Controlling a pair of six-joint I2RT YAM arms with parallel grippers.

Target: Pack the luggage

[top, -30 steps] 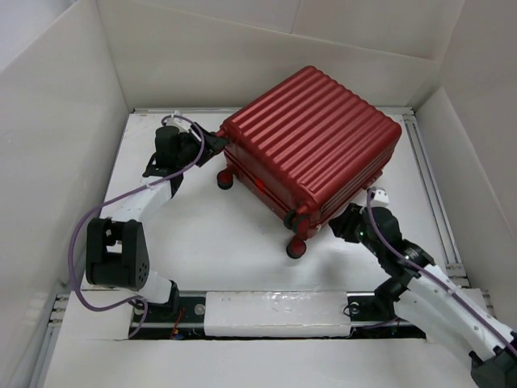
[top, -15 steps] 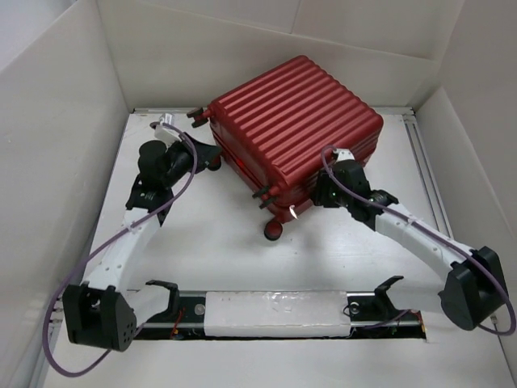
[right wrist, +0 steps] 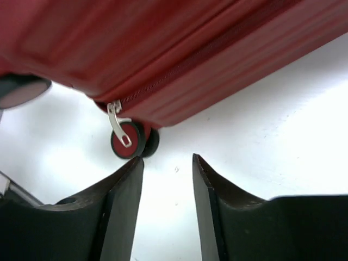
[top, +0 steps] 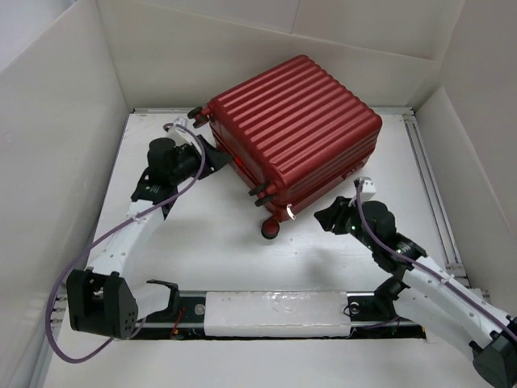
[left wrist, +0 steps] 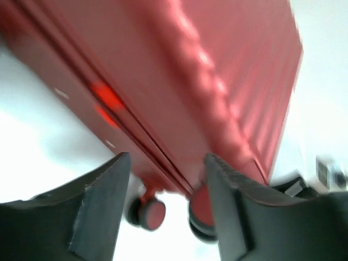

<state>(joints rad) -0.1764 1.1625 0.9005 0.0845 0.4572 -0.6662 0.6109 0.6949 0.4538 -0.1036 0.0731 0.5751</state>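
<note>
The luggage (top: 295,129) is a large dark red ribbed hard-shell suitcase, closed, lying flat at the back middle of the white table, its wheels facing the near left. My left gripper (top: 212,155) is open at its left side; the left wrist view shows the red shell (left wrist: 179,81) and two wheels (left wrist: 145,212) beyond the jaws. My right gripper (top: 327,217) is open and empty above the table just in front of the suitcase's near edge. The right wrist view shows the zipper seam, a silver zipper pull (right wrist: 118,128) and a wheel (right wrist: 130,140).
White walls enclose the table on the left, back and right. A metal rail (top: 432,194) runs along the right edge. The arm bases sit on either side of a white bar (top: 275,311) at the near edge.
My right arm has pulled back from the suitcase's near right side towards the front. My left gripper has moved closer to the suitcase's left side. The suitcase has barely shifted in the last half second.
</note>
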